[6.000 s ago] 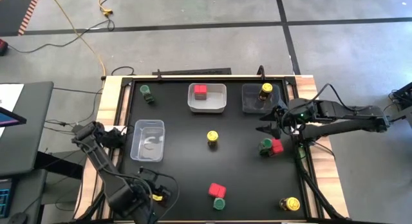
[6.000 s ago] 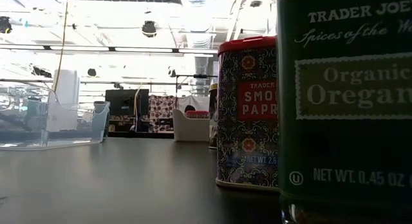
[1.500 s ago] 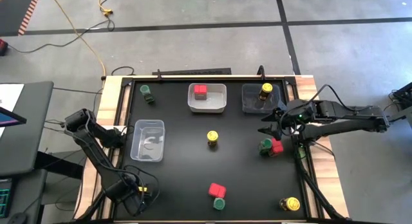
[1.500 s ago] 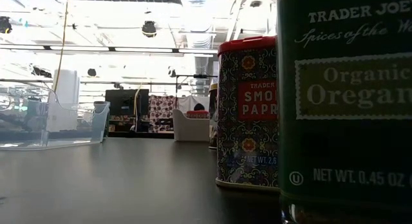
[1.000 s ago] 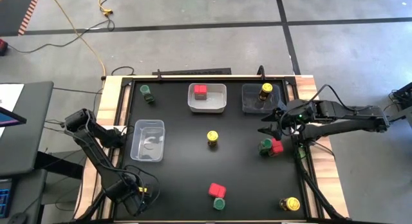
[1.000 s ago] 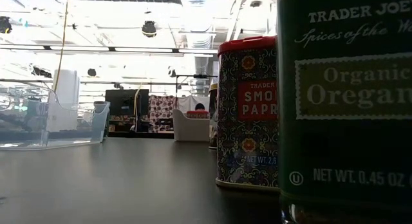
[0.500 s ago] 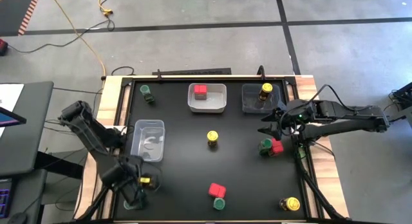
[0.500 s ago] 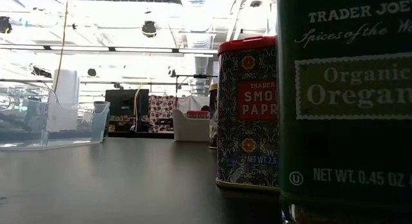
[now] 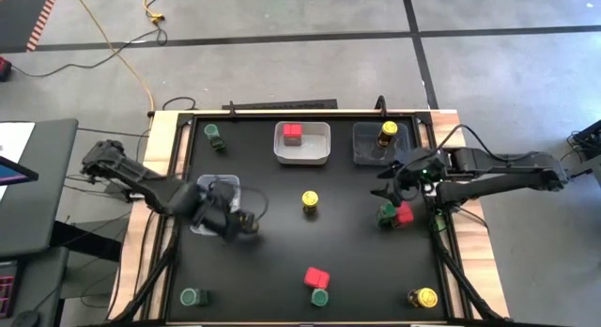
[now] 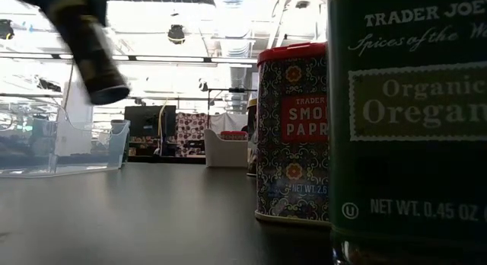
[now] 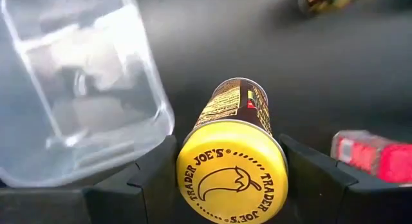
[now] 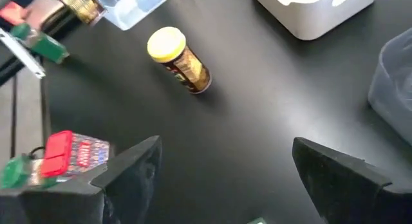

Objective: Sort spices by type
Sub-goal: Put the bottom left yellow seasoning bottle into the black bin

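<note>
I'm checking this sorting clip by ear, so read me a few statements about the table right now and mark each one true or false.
1. The left gripper holds a yellow-lidded jar. True.
2. The white tray holds a green-lidded jar. False: it holds a red box.
3. The right gripper is open and empty. True.
4. The clear tray by the left arm holds two jars. False: nothing shows in it.
5. A yellow-lidded jar stands mid-table. True.

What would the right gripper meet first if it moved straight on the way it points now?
Probably the yellow-lidded jar standing at mid-table, slightly off the line between the open right gripper fingers. Nothing nearer shows, though depth is unclear.
</note>
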`<act>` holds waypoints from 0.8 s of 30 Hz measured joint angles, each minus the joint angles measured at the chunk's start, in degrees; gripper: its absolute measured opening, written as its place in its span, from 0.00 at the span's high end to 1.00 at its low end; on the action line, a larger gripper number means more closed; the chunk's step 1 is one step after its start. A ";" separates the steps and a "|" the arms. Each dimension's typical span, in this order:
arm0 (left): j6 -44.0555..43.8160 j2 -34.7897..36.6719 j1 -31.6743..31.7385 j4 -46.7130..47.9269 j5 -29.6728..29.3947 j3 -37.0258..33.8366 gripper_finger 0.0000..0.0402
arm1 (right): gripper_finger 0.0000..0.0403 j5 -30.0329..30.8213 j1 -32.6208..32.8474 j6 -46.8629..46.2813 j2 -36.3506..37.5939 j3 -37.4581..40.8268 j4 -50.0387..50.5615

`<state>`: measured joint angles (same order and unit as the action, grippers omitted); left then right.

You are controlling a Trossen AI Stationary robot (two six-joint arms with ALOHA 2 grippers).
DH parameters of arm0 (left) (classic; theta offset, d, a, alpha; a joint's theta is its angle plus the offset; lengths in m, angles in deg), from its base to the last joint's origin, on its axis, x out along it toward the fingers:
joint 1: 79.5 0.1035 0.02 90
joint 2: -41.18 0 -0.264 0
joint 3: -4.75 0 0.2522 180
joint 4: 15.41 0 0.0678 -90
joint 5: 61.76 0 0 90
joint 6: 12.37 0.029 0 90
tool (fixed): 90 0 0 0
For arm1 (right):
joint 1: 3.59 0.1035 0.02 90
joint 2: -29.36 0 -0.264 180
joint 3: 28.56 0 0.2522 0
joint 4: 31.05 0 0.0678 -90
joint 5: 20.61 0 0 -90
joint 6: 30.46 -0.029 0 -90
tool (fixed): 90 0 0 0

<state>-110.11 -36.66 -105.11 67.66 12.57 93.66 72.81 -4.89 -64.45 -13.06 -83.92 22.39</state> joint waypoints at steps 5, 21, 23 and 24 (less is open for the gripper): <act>15.34 -0.04 9.44 -3.42 -0.24 3.41 0.42 | 0.07 0.15 -2.79 4.19 -0.87 0.01 -2.98; 76.27 -11.67 38.97 -13.40 13.43 25.14 0.42 | 0.07 0.15 -7.34 2.11 -0.26 -0.20 -23.73; 81.63 -16.53 39.46 -11.14 14.51 31.45 0.42 | 0.07 0.15 -7.35 2.03 -0.29 -1.81 -22.85; 84.27 -19.09 39.52 -9.65 14.82 34.68 0.42 | 0.07 0.15 -7.06 1.69 -0.37 -3.13 -21.45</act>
<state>-25.85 -55.75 -65.59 58.02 27.39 128.34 72.97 -11.95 -62.77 -13.43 -87.05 0.95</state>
